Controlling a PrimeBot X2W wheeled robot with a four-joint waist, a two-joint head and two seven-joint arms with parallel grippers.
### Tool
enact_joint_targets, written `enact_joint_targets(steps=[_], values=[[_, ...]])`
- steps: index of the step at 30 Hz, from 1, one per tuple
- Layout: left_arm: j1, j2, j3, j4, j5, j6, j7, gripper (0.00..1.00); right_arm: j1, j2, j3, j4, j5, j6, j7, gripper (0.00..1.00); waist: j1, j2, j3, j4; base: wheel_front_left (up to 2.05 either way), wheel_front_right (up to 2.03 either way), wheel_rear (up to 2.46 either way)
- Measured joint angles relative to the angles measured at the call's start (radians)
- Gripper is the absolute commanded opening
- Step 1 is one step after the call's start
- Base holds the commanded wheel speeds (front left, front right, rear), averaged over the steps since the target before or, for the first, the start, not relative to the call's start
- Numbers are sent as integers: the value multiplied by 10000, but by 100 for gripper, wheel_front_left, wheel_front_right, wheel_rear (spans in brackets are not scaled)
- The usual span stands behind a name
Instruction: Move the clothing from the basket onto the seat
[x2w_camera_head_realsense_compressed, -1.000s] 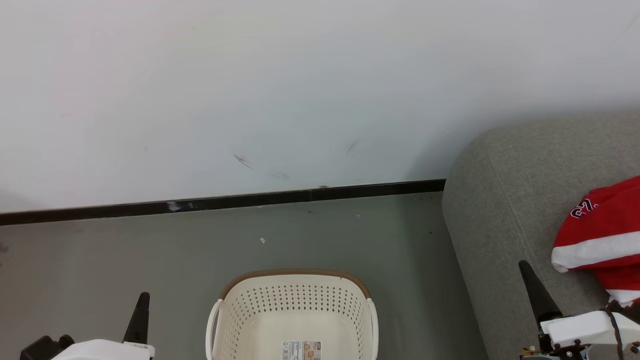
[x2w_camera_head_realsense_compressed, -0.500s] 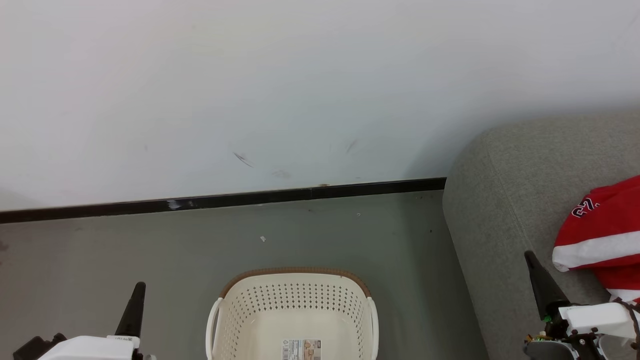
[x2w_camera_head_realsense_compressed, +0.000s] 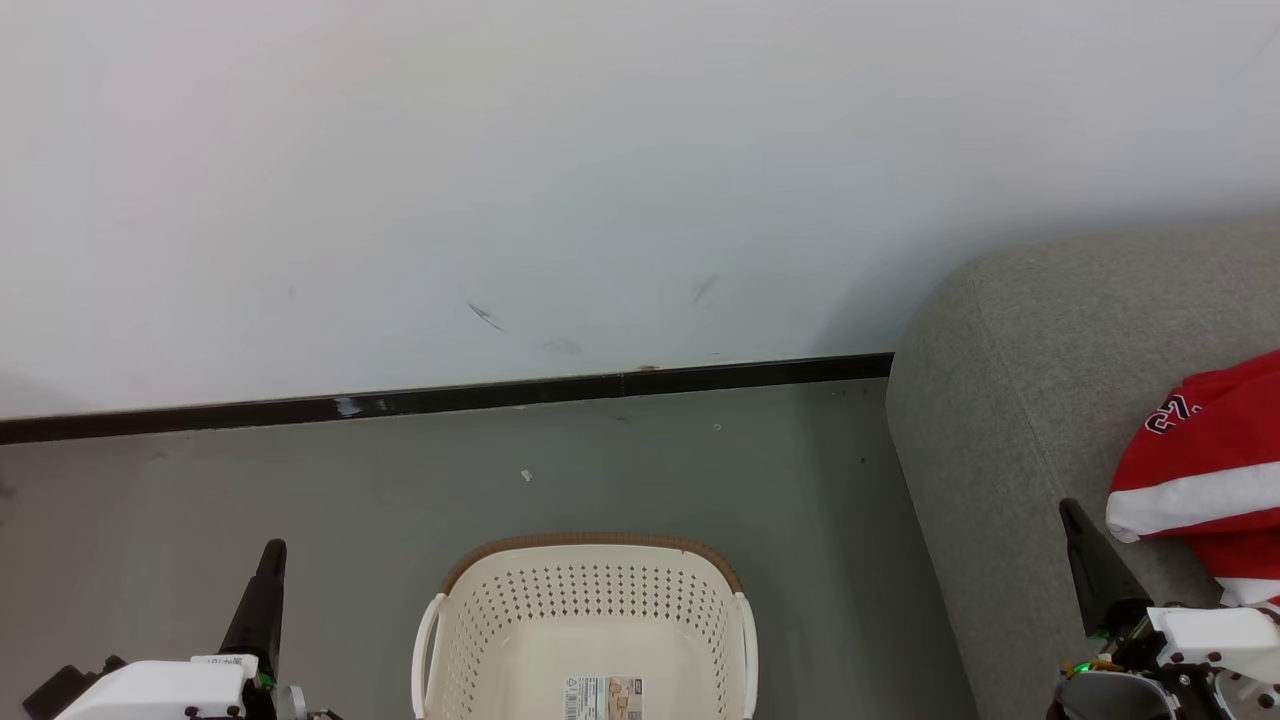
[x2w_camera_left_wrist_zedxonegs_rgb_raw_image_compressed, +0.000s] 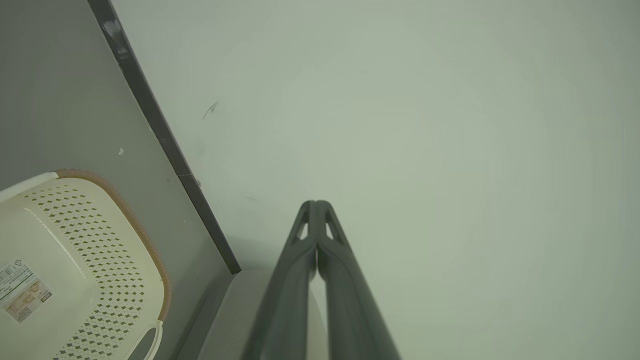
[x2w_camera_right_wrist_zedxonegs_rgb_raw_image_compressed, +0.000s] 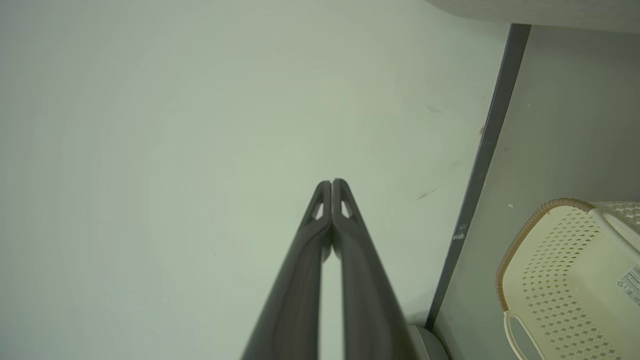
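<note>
The cream basket with its brown rim stands on the floor at the bottom centre, with just a label on its inner bottom. It also appears at the left of the left wrist view and the right of the right wrist view. The red clothing, banded in white with a dark number, lies on the grey seat at the right. My left gripper is shut and holds nothing, left of the basket. My right gripper is shut and holds nothing, over the seat's edge beside the clothing.
A white wall with a dark baseboard runs behind the basket. Grey floor lies between the wall, the basket and the seat.
Both grippers have risen slightly in the head view, fingers still shut. The basket and the clothing stay where they were.
</note>
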Motion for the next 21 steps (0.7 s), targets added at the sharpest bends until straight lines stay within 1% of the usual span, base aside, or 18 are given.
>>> enact_joint_targets(steps=[21], values=[[-83,-8,4,50,0,-31,0,0,-169,-35,0,35,6,0,0,0,-1,0,-1,-2,0,0,0]])
